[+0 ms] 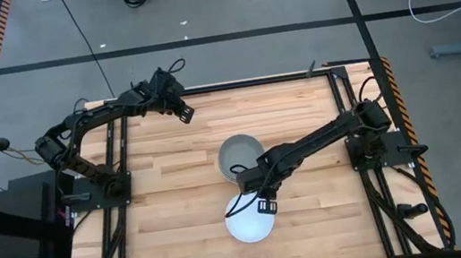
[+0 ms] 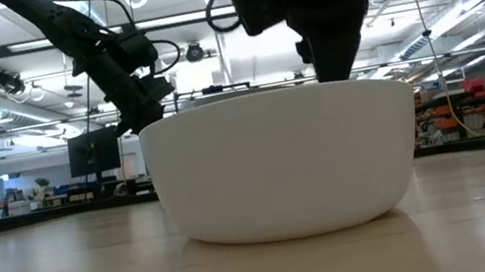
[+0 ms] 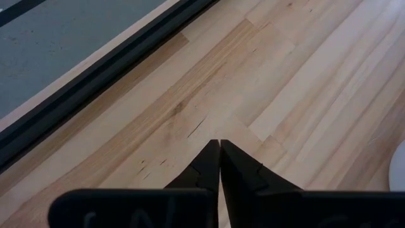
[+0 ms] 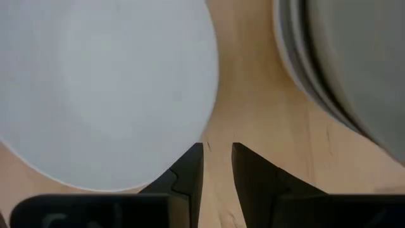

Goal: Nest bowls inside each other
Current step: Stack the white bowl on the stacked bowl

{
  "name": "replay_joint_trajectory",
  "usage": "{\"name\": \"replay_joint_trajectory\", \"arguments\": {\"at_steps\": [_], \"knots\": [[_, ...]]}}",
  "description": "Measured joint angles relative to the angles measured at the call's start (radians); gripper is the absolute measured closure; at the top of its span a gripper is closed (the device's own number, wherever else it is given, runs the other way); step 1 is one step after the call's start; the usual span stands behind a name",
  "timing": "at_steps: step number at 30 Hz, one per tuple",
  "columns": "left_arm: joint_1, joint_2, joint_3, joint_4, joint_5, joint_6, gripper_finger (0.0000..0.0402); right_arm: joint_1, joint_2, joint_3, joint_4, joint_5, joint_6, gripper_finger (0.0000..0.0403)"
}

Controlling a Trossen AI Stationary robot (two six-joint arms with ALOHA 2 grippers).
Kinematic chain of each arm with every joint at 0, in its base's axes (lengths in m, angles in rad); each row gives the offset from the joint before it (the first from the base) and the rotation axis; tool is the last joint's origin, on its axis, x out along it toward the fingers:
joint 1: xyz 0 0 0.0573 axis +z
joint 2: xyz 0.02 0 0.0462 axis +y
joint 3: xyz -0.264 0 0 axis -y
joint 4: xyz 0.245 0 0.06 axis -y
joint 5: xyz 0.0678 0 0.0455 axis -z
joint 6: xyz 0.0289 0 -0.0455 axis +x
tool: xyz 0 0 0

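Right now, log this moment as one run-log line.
right tool: open, over bare wood between white bowl and bowl stack | left tool: shut, waiting at far table edge

Desk [image 1: 299, 101]: pale wood planks, smooth satin finish. White bowl [image 2: 283, 164]: smooth, matt. Tool fingers [image 4: 190, 168]: matt black.

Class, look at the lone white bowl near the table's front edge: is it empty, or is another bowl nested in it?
Empty. The white bowl shows only its bare inside in the right wrist view; the nested stack sits apart.

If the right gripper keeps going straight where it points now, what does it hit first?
Probably bare table: the right gripper aims into the gap between the white bowl and the nested stack.
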Motion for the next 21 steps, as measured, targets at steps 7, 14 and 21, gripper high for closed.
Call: {"name": "replay_joint_trajectory", "arguments": {"at_steps": [7,14,21], "knots": [[0.000,0.000,0.000,0.000,0.000,0.000,0.0380,0.022,-0.006,0.000,0.015,-0.001,0.032,0.0311],[0.000,0.000,0.000,0.000,0.000,-0.001,0.0373,0.045,-0.004,0.000,0.061,-0.002,0.030,0.0311],[0.000,0.000,0.000,-0.001,0.000,-0.001,0.0383,0.043,0.009,-0.025,0.090,-0.005,0.028,0.0311]]}}
